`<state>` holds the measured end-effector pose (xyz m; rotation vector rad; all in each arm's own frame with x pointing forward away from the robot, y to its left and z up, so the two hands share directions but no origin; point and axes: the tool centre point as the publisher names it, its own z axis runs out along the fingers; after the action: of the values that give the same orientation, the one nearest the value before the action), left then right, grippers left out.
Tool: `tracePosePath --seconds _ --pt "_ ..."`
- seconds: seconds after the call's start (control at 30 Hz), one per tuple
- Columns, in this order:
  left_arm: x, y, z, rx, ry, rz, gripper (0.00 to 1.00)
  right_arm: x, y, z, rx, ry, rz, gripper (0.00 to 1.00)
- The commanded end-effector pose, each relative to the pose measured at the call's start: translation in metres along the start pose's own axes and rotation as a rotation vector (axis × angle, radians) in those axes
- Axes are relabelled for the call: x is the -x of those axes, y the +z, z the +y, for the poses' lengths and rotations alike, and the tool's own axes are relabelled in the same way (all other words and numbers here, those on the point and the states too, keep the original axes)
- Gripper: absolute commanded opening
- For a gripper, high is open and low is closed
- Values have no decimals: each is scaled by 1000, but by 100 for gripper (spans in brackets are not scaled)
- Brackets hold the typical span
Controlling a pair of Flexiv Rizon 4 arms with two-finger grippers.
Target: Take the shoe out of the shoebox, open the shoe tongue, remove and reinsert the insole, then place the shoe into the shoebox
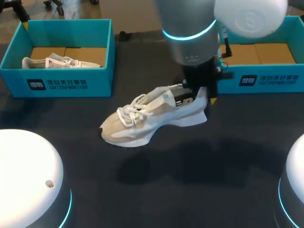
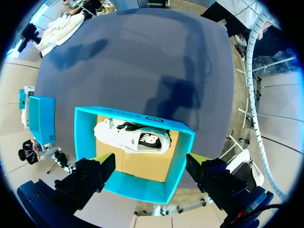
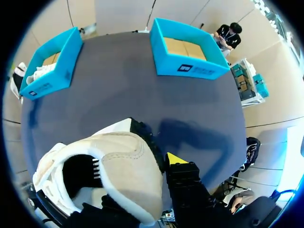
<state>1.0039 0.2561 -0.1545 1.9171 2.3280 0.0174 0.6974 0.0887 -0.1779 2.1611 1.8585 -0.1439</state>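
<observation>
The right claw [image 1: 202, 91] grips the beige shoe [image 1: 154, 116] by its heel. One finger is hidden behind the collar, so the clamp looks likely rather than certain. The shoe hangs above the dark table [image 1: 190, 171] near its middle, toe toward 8 o'clock and heel toward 2 o'clock. The left claw [image 2: 150, 160] hovers with its fingers spread wide and nothing between them, over the teal shoebox [image 2: 142, 185] at 10 o'clock from the held shoe, where a second shoe [image 2: 133, 137] lies on its side, while another shoebox [image 1: 266, 80] stands at 2 o'clock, just behind the right claw.
</observation>
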Motion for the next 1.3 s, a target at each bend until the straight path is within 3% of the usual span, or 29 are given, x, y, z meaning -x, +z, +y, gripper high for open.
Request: tracePosePath --seconds 0.03,0.67,0.93,1.3 --pt "0 0 -1 1 0 4 100 -4 -1 2 -2 0 -9 0" --pt "0 0 -1 1 0 4 100 -4 -1 2 -2 0 -9 0" --pt "0 0 -1 1 0 4 100 -23 34 11 23 -23 36 0" --pt "0 0 -1 1 0 4 100 -32 90 6 24 -21 101 0"
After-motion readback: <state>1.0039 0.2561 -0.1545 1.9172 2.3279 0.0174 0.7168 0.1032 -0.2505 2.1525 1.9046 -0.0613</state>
